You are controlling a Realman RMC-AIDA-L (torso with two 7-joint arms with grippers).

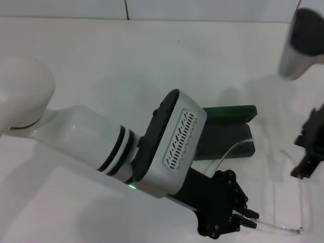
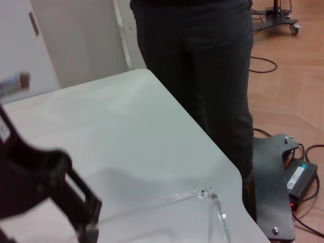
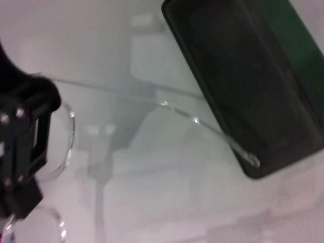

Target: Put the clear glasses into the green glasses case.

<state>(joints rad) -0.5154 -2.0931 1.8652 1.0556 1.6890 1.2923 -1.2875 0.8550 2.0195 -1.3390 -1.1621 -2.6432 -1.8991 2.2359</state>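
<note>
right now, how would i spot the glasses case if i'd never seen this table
On the white table, look just beyond the left arm's big grey wrist block. The case lies open there, dark green and rectangular with a dark inside; one thin arm of the clear glasses reaches its edge.

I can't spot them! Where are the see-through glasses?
In the head view, the clear plastic glasses are held above the white table, near-right, at the left gripper.

Green glasses case [image 1: 230,132]: near end hidden behind the left arm. Clear glasses [image 1: 283,228]: lenses barely discernible. Right gripper [image 1: 307,152]: cut off by the frame edge.
</note>
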